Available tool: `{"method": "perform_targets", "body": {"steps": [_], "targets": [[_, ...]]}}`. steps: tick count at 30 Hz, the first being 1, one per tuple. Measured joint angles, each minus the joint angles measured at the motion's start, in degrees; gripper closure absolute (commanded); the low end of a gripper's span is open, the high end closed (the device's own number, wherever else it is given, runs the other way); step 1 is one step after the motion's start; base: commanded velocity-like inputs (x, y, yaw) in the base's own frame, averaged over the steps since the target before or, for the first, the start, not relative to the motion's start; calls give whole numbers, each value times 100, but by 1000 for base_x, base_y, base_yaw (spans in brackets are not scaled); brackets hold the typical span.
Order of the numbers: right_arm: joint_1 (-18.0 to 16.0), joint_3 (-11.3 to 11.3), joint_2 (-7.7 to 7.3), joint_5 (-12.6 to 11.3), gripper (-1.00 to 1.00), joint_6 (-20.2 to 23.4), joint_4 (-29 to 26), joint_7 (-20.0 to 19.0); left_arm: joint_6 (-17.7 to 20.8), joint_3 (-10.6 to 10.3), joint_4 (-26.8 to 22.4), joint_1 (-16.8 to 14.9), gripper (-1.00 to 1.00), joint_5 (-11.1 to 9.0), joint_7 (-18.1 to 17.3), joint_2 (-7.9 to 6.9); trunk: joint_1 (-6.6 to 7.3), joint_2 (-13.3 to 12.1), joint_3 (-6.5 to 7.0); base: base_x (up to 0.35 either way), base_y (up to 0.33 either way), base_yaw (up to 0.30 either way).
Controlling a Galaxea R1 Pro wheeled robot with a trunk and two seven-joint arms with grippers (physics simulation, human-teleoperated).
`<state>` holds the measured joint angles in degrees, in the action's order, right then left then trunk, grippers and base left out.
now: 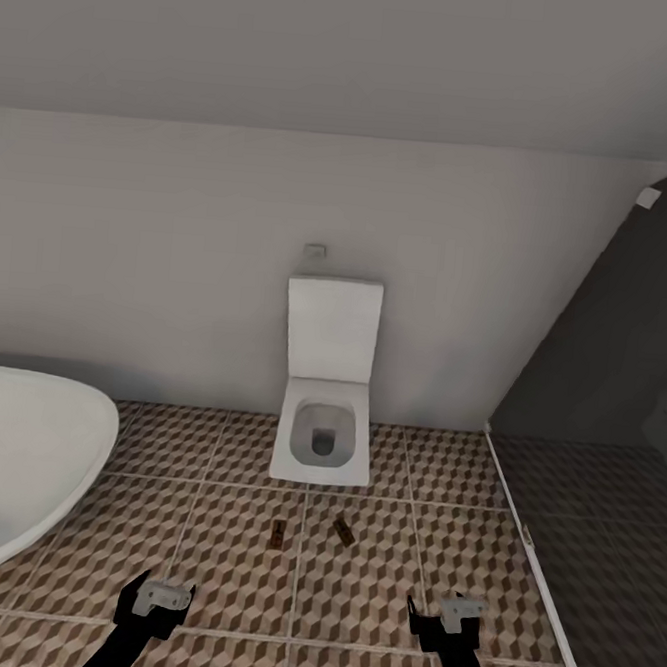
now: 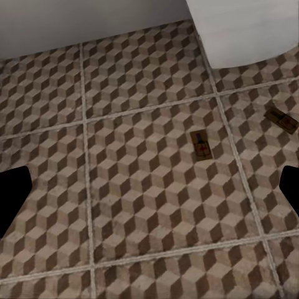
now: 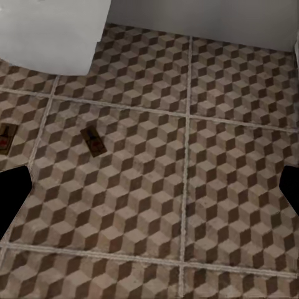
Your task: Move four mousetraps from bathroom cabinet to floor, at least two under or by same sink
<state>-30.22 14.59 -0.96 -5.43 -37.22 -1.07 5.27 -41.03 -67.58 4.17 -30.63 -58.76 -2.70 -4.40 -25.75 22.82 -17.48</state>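
Both end effectors hang low over the floor (image 1: 354, 586), the left end effector (image 1: 160, 601) and the right end effector (image 1: 448, 619) each spread wide with nothing between the fingers. Two mousetraps lie flat on the cube-patterned tiles in front of the toilet (image 1: 325, 413): one trap (image 1: 277, 536) just beside the other trap (image 1: 344, 530), apart, the second turned at an angle. A bathtub (image 1: 23, 460) curves in at the left.

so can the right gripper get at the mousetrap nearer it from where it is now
Probably yes. The right gripper is open and empty, and only bare patterned floor lies between it and the right-hand mousetrap, ahead of it toward the toilet.
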Motion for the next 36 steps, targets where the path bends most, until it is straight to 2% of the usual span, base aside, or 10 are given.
{"method": "perform_targets", "body": {"steps": [18, 36], "targets": [[1, 0, 0, 0, -100, -2, -1, 0, 4, 0, 0, 0, -100, 0, 0, 0, 0, 0, 110, 0, 0, 188], [2, 1, -1, 1, -100, -4, -2, 0, 93, 1, 1, -1, -100, 1, 0, 5, 0, 0, 261, 0, 0, 79]]}}
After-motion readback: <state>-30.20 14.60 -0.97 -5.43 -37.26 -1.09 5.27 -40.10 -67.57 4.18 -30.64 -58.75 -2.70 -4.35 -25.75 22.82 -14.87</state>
